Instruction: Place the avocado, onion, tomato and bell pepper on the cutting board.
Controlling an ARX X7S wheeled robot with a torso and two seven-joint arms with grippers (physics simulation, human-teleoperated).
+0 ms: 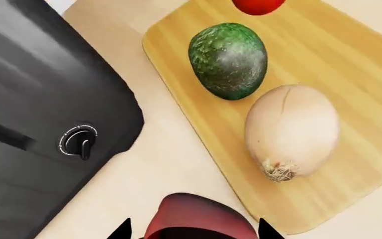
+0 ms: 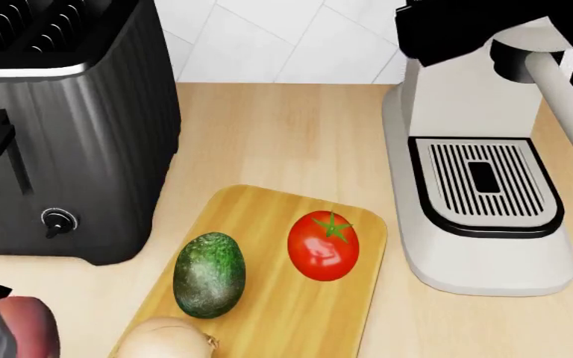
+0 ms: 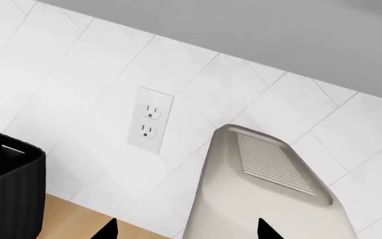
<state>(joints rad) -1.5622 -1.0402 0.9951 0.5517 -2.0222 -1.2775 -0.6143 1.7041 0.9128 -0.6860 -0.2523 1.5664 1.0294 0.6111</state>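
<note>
The cutting board [image 1: 350, 64] [image 2: 266, 328] holds the dark green avocado [image 1: 229, 59] [image 2: 209, 274], the pale onion [image 1: 292, 128] [image 2: 167, 339] and the glossy red tomato [image 1: 257, 5] [image 2: 322, 245]. The onion lies at the board's near end and the tomato at its far end. My left gripper [image 1: 194, 230] is shut on the dull red bell pepper [image 1: 194, 214] [image 2: 30, 328]. It holds the pepper just off the board's near left corner, beside the toaster. My right gripper [image 3: 184, 230] is open and holds nothing, raised and facing the tiled wall.
A black toaster [image 1: 38, 99] [image 2: 57, 127] stands left of the board, its knob facing the front. A white coffee machine [image 2: 486, 224] [image 3: 257, 199] stands to the right. A wall outlet [image 3: 150, 122] sits on the backsplash.
</note>
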